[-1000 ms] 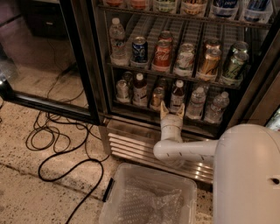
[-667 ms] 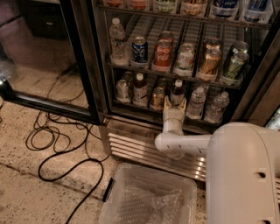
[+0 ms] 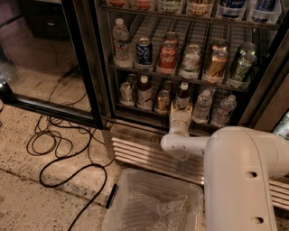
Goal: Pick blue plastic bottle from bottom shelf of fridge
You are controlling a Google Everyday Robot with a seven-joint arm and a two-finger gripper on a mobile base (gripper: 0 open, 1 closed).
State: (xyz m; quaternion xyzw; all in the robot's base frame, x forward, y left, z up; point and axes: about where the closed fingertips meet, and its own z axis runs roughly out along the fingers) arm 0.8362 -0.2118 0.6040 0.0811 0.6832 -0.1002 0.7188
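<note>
Here, gripper (image 3: 181, 107) between can (image 3: 162, 100), water bottle (image 3: 202, 104)

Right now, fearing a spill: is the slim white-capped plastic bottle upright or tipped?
Upright: the slim white-capped plastic bottle stands cap up; the gripper is just in front of its base.

The gripper (image 3: 180, 109) sits at the front of the bottom shelf (image 3: 140, 111) and covers the base of the blue plastic bottle (image 3: 183, 94). The white arm (image 3: 244, 180) hides the grille's (image 3: 135, 151) right part. The frame cuts off the top bottles (image 3: 198, 5) and the clear bin (image 3: 156, 177).
</note>
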